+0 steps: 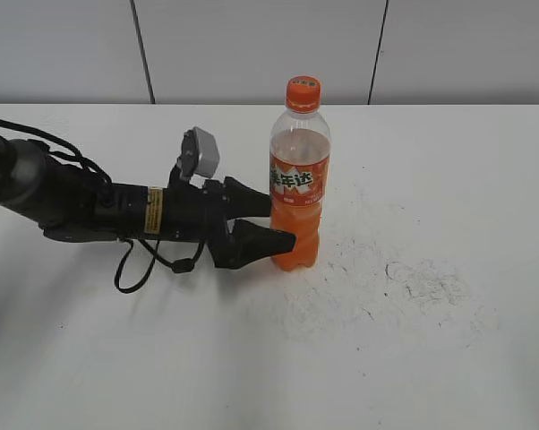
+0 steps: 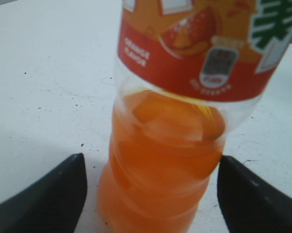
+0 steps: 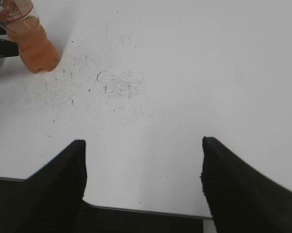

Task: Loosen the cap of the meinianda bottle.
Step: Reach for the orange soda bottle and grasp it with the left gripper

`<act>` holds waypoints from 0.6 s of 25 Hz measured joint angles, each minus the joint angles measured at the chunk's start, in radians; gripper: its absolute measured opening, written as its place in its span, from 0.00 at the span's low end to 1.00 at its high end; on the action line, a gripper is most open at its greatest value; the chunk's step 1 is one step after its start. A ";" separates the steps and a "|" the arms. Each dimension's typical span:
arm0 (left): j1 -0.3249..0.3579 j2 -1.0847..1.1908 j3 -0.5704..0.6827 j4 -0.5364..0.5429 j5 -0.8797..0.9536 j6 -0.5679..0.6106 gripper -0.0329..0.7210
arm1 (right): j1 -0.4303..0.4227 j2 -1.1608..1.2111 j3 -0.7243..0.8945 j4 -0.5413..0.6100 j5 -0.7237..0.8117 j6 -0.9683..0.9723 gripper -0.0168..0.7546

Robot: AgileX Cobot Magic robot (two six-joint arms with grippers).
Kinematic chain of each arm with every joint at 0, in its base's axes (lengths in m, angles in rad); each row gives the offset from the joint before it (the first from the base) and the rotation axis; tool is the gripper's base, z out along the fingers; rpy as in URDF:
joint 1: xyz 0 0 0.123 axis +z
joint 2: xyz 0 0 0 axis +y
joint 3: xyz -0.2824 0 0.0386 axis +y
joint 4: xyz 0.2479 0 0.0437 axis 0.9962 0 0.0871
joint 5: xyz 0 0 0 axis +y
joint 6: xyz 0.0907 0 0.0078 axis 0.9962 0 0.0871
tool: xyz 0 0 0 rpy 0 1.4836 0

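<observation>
Exterior view: standing upright at centre on the white desk (image 1: pixel 449 358), the meinianda bottle (image 1: pixel 298 179) with the cap (image 1: pixel 303 93) screwed on top, the left gripper (image 1: pixel 281 224) reaching in from 9 o'clock, jaws spread around the lower body. Left wrist view: fingers (image 2: pixel 54 194) parting at either side of the bottle (image 2: pixel 165 160), apparently not touching. Right wrist view: right gripper (image 3: pixel 143 174) gaping wide over bare desk, pinching nothing, bottle lying off toward 10 o'clock.

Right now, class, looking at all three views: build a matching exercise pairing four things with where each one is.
Things:
1. cap
2. left gripper
3. right gripper
4. meinianda bottle

Places:
A. open, either side of the bottle's lower body
B. upright on the white table
C. on the bottle's neck
D. open over bare table

Pairs: 1-C, 2-A, 3-D, 4-B
</observation>
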 joint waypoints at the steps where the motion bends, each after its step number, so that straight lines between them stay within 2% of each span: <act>1: -0.003 0.005 -0.004 0.002 -0.001 0.000 0.91 | 0.000 0.000 0.000 0.000 -0.001 0.000 0.73; 15: -0.054 0.013 -0.069 0.028 0.005 0.000 0.91 | 0.000 0.000 0.000 0.001 -0.002 0.000 0.73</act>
